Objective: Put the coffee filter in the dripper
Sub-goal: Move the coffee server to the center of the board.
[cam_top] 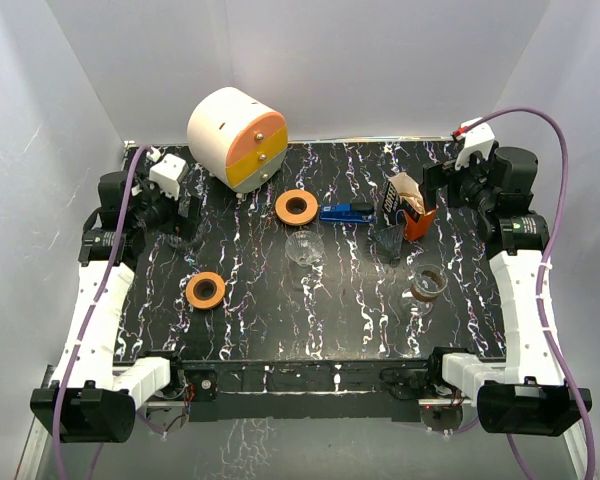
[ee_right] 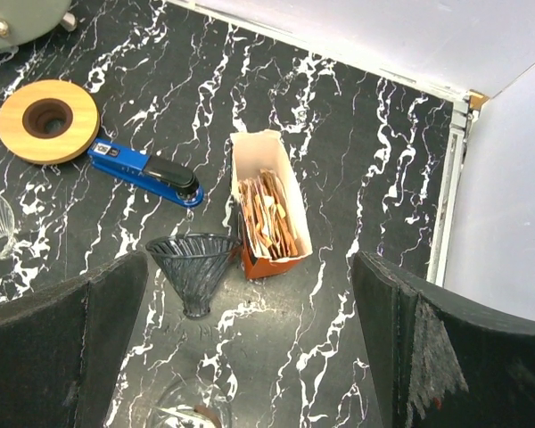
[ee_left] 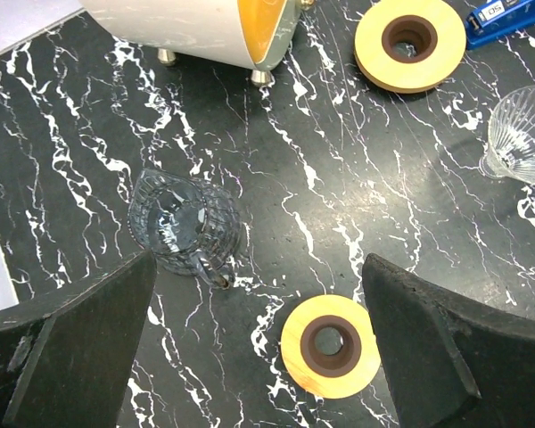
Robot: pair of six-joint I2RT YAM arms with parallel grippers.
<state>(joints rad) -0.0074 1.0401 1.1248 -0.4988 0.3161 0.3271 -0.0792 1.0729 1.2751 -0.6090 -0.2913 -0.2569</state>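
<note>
Brown paper coffee filters (ee_right: 267, 212) stand packed in an open white and orange box (cam_top: 408, 205) at the back right. A dark ribbed cone dripper (ee_right: 194, 263) (cam_top: 388, 240) lies just left of the box. A clear glass dripper (cam_top: 305, 247) (ee_left: 526, 134) sits mid-table. A smoky glass dripper (ee_left: 183, 227) lies on its side near the left arm. My right gripper (ee_right: 250, 260) (cam_top: 442, 186) hovers open above the box and the dark dripper, holding nothing. Over a roll of tape, my left gripper (ee_left: 259, 263) (cam_top: 175, 215) is open and empty.
A cream and orange round drawer unit (cam_top: 236, 138) stands at the back left. A second roll of tape and a blue stapler (cam_top: 345, 212) lie behind the centre. A glass vessel with a brown band (cam_top: 426, 285) stands front right. White walls enclose the table.
</note>
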